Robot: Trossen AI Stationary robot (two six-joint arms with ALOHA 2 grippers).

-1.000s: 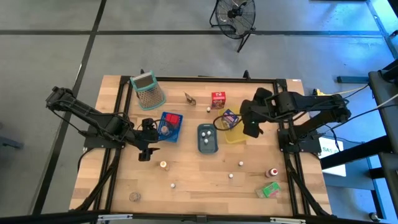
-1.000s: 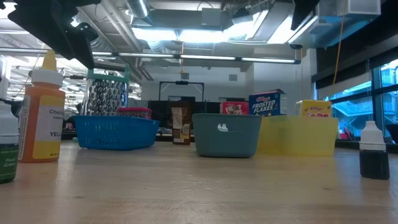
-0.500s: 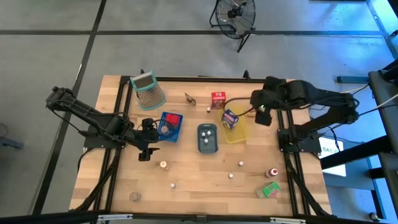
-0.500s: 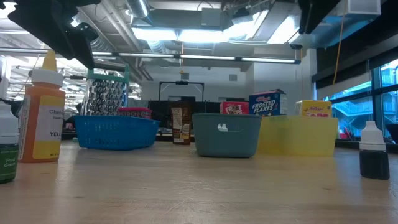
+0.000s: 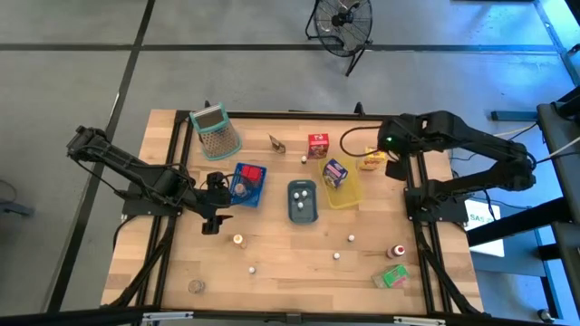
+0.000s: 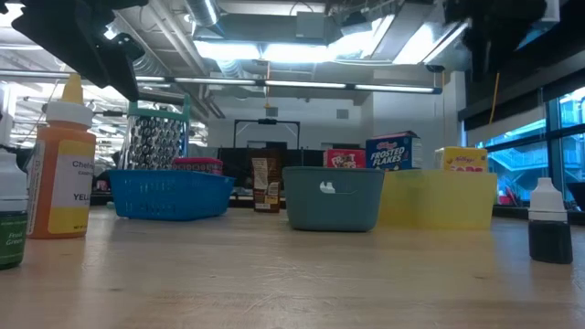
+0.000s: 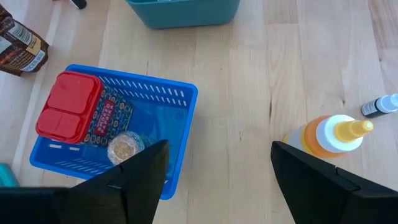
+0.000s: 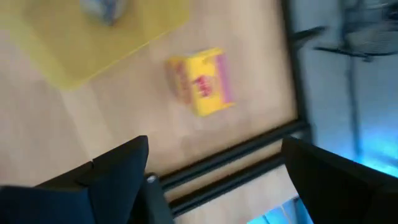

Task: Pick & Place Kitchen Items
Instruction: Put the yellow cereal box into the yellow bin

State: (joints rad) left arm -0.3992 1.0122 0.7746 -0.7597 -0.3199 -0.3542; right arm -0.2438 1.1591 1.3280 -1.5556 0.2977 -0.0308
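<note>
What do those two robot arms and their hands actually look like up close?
Both arms are dark, jointed and slim. A black cable loops off the right arm, which shows a small green light. The left hand and the right hand each end in two flat, dark, angular fingers with a wide gap between them.

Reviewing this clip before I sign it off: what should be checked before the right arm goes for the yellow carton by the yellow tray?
1. Right gripper open and empty: ok, fingers wide apart, nothing between them.
2. Yellow carton reachable: ok, it lies on bare wood beside the yellow tray, apart from it.
3. Gripper lined up over the carton: ok roughly; the right wrist view shows it ahead, between the fingers.
4. Tray has room: ok, only the blue-purple carton shows in it.
5. Left gripper clear of the path: ok, it waits by the blue tray.
6. Carton's lying side: cannot tell.
</note>
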